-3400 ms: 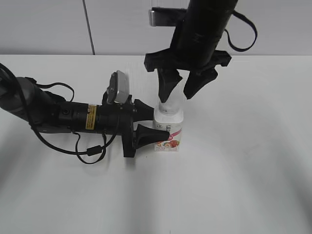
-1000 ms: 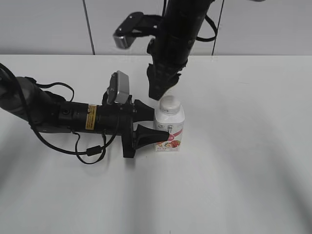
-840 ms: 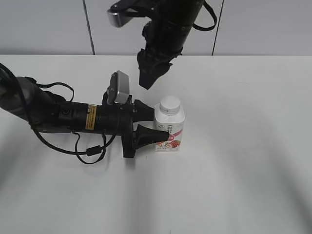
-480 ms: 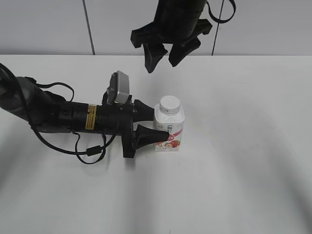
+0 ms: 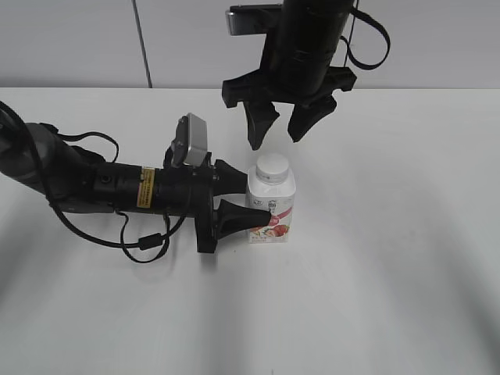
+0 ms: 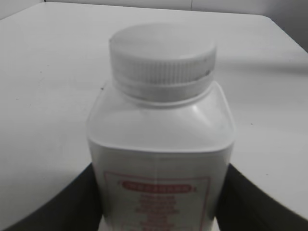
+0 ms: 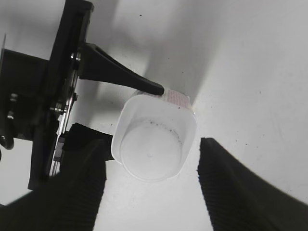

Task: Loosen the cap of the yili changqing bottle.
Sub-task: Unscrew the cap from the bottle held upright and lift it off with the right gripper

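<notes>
The left pincer (image 5: 244, 201) is pinching the yili changqing bottle (image 5: 270, 205) upright on the desk (image 5: 391, 258), while the right pincer (image 5: 283, 129) is hovering spread just above the cap (image 5: 273, 165) — not touching it — so the loosening twist likely remains undone.

We seem to be in a lab or robot test space: a bare white surface (image 5: 406, 258) spreads beneath the jaws, pale grey wall panels (image 5: 70, 39) with a vertical seam stand behind them, and nothing domestic shows anywhere.
</notes>
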### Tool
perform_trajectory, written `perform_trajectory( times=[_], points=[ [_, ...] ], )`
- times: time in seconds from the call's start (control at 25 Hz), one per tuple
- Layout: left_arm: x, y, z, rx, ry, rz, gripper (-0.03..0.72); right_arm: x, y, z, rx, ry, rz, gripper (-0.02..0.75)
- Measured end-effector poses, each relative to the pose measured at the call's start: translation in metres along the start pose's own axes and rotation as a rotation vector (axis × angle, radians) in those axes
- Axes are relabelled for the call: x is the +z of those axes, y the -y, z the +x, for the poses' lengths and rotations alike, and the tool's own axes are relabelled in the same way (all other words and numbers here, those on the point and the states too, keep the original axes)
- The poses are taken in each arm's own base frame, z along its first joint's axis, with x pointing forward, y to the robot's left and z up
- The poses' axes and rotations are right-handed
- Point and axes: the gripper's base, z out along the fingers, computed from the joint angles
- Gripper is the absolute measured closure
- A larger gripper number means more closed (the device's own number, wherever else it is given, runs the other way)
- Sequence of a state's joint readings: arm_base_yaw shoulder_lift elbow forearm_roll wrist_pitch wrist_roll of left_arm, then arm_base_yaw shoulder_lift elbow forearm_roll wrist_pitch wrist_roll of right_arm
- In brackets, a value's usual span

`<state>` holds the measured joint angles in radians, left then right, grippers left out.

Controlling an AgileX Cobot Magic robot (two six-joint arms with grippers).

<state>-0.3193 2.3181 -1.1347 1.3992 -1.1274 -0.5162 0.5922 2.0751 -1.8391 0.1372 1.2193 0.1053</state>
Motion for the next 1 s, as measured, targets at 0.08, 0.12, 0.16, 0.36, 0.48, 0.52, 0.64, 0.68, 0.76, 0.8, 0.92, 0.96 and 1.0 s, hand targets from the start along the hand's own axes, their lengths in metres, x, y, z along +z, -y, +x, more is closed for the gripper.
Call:
perform_trajectory(
  times=[0.08, 0.12, 0.16, 0.36, 0.48, 0.52, 0.64, 0.68, 0.76, 0.8, 0.92, 0.96, 1.0],
  points=[
    [0.000, 0.000, 0.000, 0.000, 0.000, 0.000, 0.278, 0.000, 0.000, 0.000, 0.004, 0.000, 0.000, 0.256],
    [0.000, 0.000, 0.000, 0.000, 0.000, 0.000, 0.278, 0.000, 0.000, 0.000, 0.004, 0.000, 0.000, 0.256],
    [0.000, 0.000, 0.000, 0.000, 0.000, 0.000, 0.278, 0.000, 0.000, 0.000, 0.006, 0.000, -0.001, 0.256],
    [0.000, 0.000, 0.000, 0.000, 0.000, 0.000, 0.278, 0.006, 0.000, 0.002, 0.014, -0.020, -0.004, 0.256],
    [0.000, 0.000, 0.000, 0.000, 0.000, 0.000, 0.279, 0.013, 0.002, 0.006, 0.019, -0.048, 0.001, 0.256],
    [0.000, 0.000, 0.000, 0.000, 0.000, 0.000, 0.279, 0.014, 0.002, 0.008, 0.020, -0.055, 0.002, 0.256],
    [0.000, 0.000, 0.000, 0.000, 0.000, 0.000, 0.279, 0.017, 0.002, 0.009, 0.025, -0.064, -0.001, 0.256],
    [0.000, 0.000, 0.000, 0.000, 0.000, 0.000, 0.279, 0.017, 0.002, 0.009, 0.026, -0.065, -0.006, 0.256],
    [0.000, 0.000, 0.000, 0.000, 0.000, 0.000, 0.279, 0.017, 0.001, 0.009, 0.032, -0.066, -0.019, 0.256],
    [0.000, 0.000, 0.000, 0.000, 0.000, 0.000, 0.279, 0.017, 0.001, 0.009, 0.033, -0.068, -0.021, 0.256],
    [0.000, 0.000, 0.000, 0.000, 0.000, 0.000, 0.279, 0.022, 0.001, 0.009, 0.035, -0.079, -0.021, 0.256],
    [0.000, 0.000, 0.000, 0.000, 0.000, 0.000, 0.279, 0.025, 0.002, 0.009, 0.036, -0.085, -0.020, 0.255],
    [0.000, 0.000, 0.000, 0.000, 0.000, 0.000, 0.279, 0.027, 0.002, 0.009, 0.037, -0.089, -0.019, 0.255]
  ],
)
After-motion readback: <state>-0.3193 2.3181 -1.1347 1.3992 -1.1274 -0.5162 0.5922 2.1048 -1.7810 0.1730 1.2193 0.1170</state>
